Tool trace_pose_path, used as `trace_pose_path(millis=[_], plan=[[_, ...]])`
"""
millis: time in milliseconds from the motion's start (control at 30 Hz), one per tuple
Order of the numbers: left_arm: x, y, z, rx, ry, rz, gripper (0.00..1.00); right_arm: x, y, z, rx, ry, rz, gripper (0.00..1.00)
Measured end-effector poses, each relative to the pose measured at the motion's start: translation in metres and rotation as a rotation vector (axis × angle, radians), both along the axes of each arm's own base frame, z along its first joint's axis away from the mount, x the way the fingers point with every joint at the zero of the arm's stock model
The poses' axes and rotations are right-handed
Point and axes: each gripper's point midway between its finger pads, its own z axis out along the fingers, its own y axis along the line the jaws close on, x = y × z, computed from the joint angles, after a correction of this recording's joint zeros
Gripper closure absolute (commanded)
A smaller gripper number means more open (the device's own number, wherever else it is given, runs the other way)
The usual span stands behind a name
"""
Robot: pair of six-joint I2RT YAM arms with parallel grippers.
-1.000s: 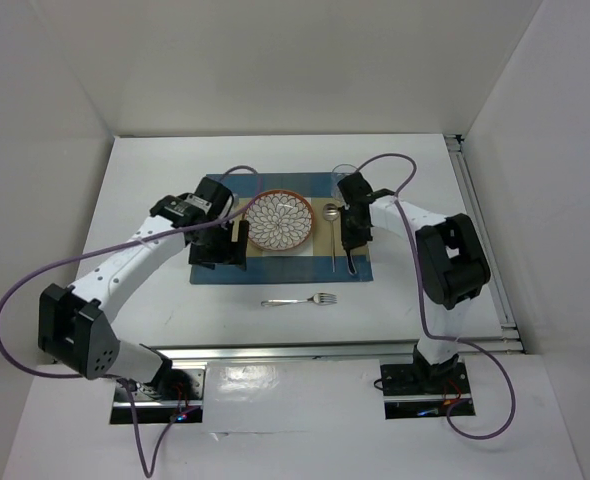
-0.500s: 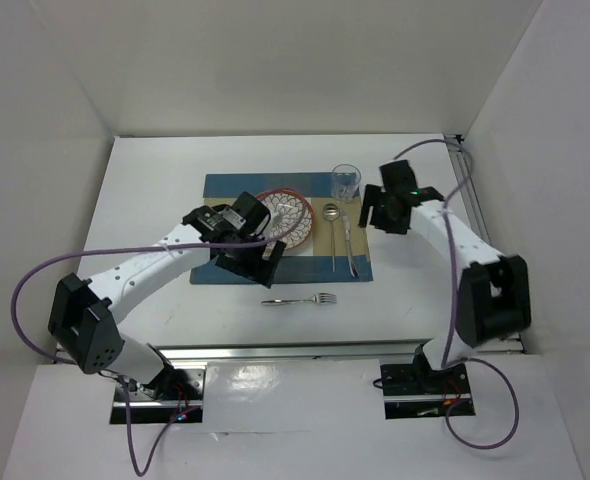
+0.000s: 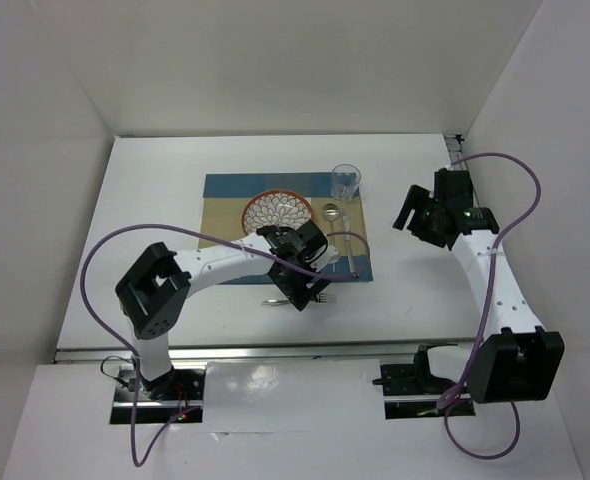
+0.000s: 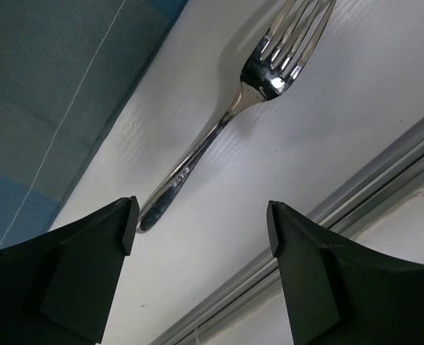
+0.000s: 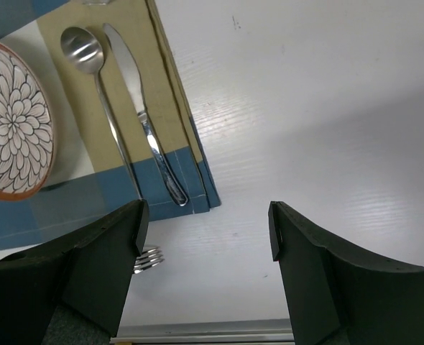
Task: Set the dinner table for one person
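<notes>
Overhead, the dinner table (image 3: 155, 220) lay white, rigid and smooth beneath both arms; the left gripper (image 3: 301, 292) hid the middle of the fork (image 3: 325, 297). At the left wrist, wide jaws framed its thin, slippery handle, likely best pinched mid-shaft; tine tips were cropped. At the right wrist, the right gripper (image 5: 208, 215) gaped empty over bare tabletop.
</notes>
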Motion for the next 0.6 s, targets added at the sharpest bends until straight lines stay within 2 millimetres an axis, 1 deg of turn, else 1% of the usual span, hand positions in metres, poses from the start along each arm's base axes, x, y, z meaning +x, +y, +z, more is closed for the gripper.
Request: trace_pose_path(millis=[100,167,400,500,567,600], plan=[[0.001,-0.005,-0.007,0.005,0.003,-0.032,0.12,-0.002,-0.005,-0.002,0.001,0.012,-0.015,0.21],[0.001,-0.009,-0.012,0.006,0.004,-0.053,0.21,-0.003,-0.006,-0.002,0.001,0.017,-0.016,0.21],[-0.002,-0.018,-0.042,0.039,0.024,-0.096,0.22,-0.003,-0.005,-0.002,0.013,0.017,-0.009,0.21],[0.002,-0.021,-0.043,0.040,0.014,-0.107,0.22,-0.004,-0.004,-0.003,0.016,0.020,-0.007,0.21],[0.004,-0.023,-0.044,0.042,0.010,-0.107,0.26,-0.004,-0.004,-0.004,0.017,0.023,-0.006,0.21],[0.006,-0.025,-0.044,0.041,0.006,-0.108,0.32,-0.004,-0.004,-0.004,0.018,0.023,-0.006,0.21]])
